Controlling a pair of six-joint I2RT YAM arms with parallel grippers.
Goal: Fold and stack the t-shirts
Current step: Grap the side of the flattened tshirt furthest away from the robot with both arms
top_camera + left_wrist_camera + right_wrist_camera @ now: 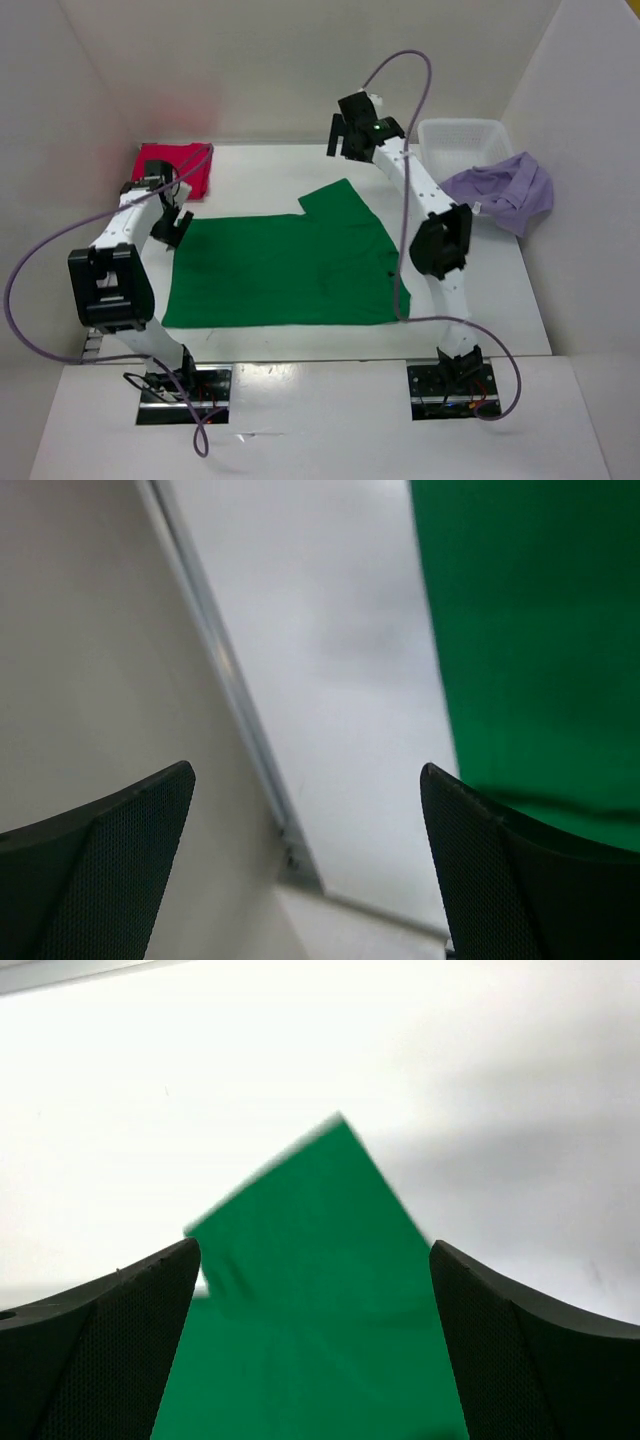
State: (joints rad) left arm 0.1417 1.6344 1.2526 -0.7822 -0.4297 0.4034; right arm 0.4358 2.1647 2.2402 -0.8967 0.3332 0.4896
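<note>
**Desk:** Where is the green shirt (285,270)?

**Photographer:** Spread flat in the middle of the table (480,295), one sleeve pointing at the far wall.

**Desk:** And the arms?

**Photographer:** The left arm climbs from its base and bends sharply at the elbow beside the green shirt's left edge, then tips its wrist downward. The left gripper (307,772) hangs just off that edge near the far corner, fingers wide, holding nothing. The right arm stretches long up the green shirt's right side. The right gripper (312,1246) is raised above the sleeve's tip, fingers spread wide and empty.

**Desk:** The other shirts?

**Photographer:** The red shirt (170,165) lies as a small patch beyond the green shirt's far left corner. The purple shirt (505,190) drapes over the near rim of the basket (460,130), well to the green shirt's right.
</note>
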